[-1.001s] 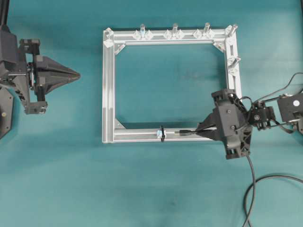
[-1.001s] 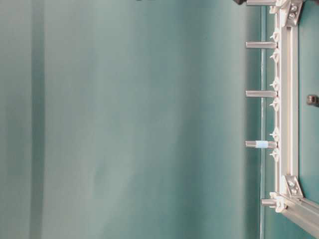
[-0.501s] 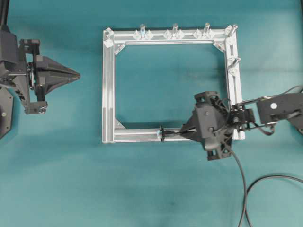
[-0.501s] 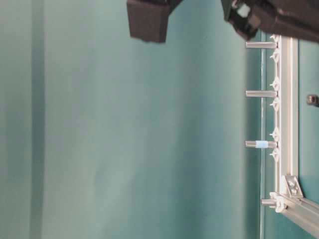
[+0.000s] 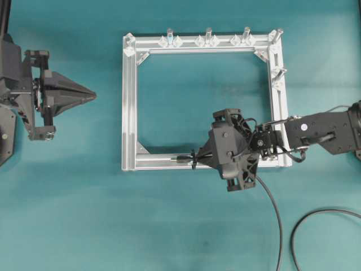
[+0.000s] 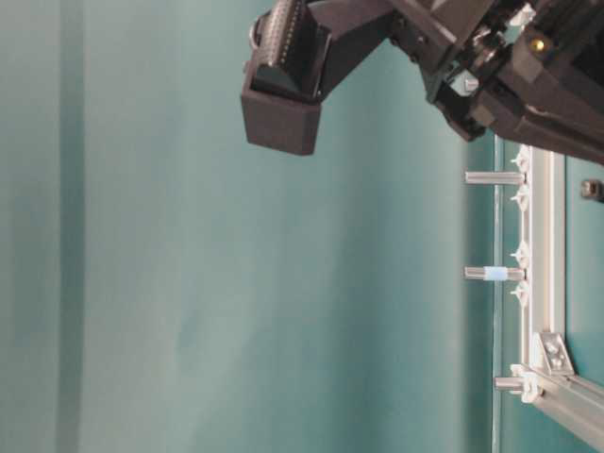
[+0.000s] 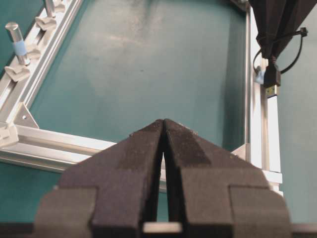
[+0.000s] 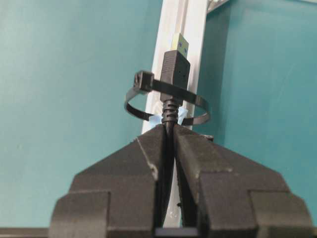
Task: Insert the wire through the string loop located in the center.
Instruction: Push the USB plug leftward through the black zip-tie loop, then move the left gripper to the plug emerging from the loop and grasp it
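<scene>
My right gripper [image 5: 198,158] is shut on the wire [image 8: 170,106] just behind its plug, over the front bar of the silver frame [image 5: 130,101]. The black plug with its yellowish tip [image 8: 176,62] passes through the string loop [image 8: 198,102], a thin black ring on that bar. From overhead the plug tip [image 5: 181,159] shows left of the loop [image 5: 193,160]. The left wrist view shows the plug [image 7: 271,79] poking out of the loop [image 7: 300,37]. My left gripper [image 5: 93,95] is shut and empty, well left of the frame.
Upright silver pegs [image 5: 208,35] stand along the frame's far bar and right bar [image 5: 277,73]. The wire's dark cable [image 5: 272,209] trails from the right gripper to the bottom edge, and a dark cable [image 5: 316,214] curves at the bottom right. The right arm [image 6: 283,85] fills the table-level view's top.
My right gripper has moved left along the front bar with the wire, carrying the plug up to and through the loop. The left arm has stayed put.
</scene>
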You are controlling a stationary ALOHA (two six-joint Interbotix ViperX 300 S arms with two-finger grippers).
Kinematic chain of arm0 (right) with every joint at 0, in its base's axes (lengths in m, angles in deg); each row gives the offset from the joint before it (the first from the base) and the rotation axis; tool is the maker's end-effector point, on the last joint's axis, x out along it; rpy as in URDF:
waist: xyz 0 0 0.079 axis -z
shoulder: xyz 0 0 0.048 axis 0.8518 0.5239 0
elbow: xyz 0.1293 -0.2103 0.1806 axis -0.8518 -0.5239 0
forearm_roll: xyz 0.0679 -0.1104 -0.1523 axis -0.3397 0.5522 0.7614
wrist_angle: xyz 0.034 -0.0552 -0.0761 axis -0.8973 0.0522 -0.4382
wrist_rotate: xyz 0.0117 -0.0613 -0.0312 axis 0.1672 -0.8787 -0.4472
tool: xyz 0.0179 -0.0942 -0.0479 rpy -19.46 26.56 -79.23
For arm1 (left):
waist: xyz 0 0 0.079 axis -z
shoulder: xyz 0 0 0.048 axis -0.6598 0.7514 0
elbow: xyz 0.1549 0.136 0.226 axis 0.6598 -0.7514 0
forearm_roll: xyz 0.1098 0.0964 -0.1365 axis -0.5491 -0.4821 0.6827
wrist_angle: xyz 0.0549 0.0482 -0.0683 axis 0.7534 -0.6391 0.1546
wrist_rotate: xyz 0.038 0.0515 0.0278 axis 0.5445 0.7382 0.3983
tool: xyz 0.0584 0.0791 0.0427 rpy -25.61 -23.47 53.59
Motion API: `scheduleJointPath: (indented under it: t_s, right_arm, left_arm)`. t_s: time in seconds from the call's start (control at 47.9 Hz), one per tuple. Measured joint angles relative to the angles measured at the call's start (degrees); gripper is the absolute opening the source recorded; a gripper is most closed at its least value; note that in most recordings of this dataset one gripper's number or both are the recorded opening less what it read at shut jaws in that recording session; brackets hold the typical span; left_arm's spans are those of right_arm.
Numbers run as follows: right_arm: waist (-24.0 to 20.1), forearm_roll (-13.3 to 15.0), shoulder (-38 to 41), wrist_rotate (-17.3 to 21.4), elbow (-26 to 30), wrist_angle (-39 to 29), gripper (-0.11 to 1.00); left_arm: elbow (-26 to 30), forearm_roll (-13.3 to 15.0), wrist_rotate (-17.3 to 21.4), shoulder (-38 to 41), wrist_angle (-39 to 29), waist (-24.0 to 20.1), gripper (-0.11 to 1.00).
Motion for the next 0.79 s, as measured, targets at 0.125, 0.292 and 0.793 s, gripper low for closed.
scheduleJointPath:
  t_s: [0.125,0.292,0.793]
  right_arm:
    - [0.1,0.1,0.0,0.0,0.0,-0.1,0.08]
    - [0.1,0.0,0.0,0.0,0.1,0.0,0.09]
    - [0.1,0.1,-0.1,0.0,0.1,0.0,0.08]
  left_arm:
    - [0.0,0.0,0.0,0.0,0.0,0.1,0.05]
    - [0.0,0.0,0.0,-0.1,0.0,0.1,0.05]
    - [1.4,0.0,-1.1,1.1,0.0,1.8,0.05]
